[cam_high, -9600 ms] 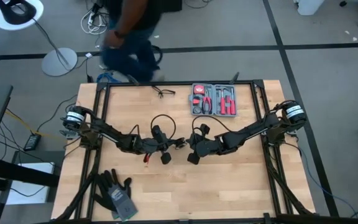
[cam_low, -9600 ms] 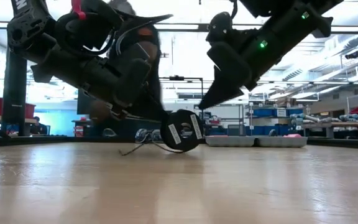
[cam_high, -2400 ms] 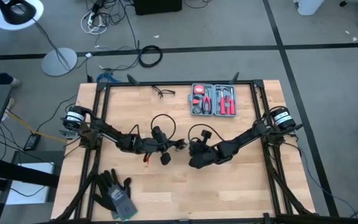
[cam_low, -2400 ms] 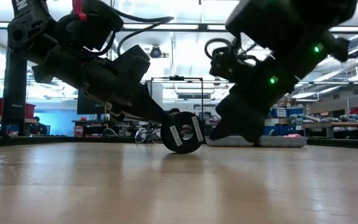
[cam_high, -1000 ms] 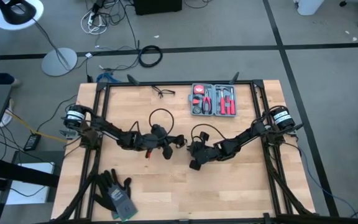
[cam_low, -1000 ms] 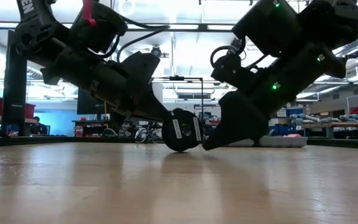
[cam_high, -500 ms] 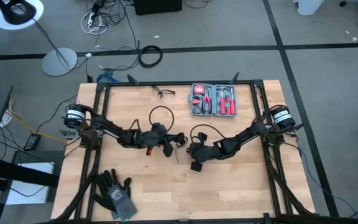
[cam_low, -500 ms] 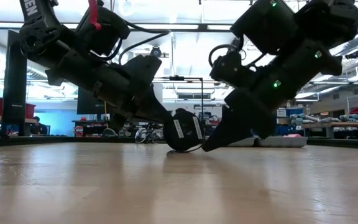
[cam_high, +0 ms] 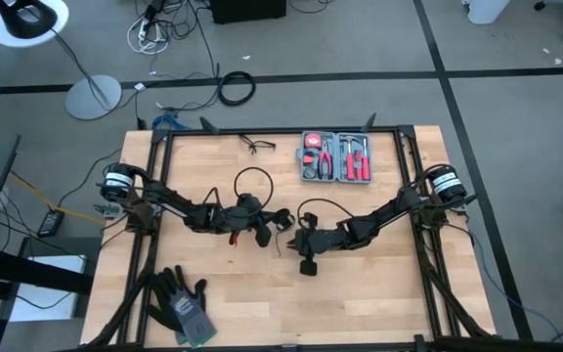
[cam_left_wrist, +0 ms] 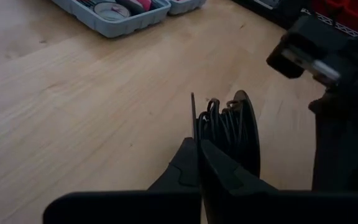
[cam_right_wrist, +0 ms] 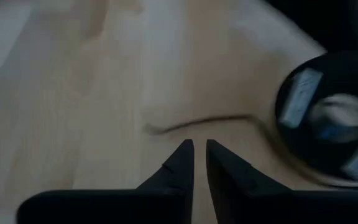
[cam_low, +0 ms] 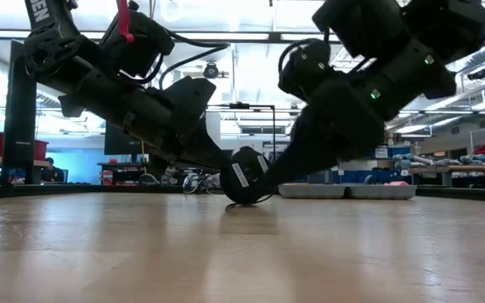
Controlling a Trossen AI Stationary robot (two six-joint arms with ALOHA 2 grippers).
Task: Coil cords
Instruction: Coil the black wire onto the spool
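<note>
1. Left tool (cam_high: 265,229): near the middle of the desk (cam_high: 360,293), held low over the wood. In the left wrist view its fingers (cam_left_wrist: 194,163) are pressed together, clenched on the thin rim of the puck (cam_left_wrist: 236,140).
2. Cord: thin black cable (cam_high: 252,176) wound on the puck at the left tool's fingertips, which stands on edge at desk level in the low view (cam_low: 244,177).
3. Right tool (cam_high: 306,256): just right of the left tool, tip angled down toward the desk. Its fingers (cam_right_wrist: 182,163) stand almost together with a narrow gap and grasp nothing; a loose strand of cable (cam_right_wrist: 197,124) lies on the wood just beyond them, and the puck's pale centre (cam_right_wrist: 334,115) shows near it.
4. Tool tray (cam_high: 336,156): far side of the desk, right of centre.
5. Glasses-like wire item (cam_high: 258,145): far edge, left of the tray.
6. Gloves (cam_high: 181,303): near left corner.
</note>
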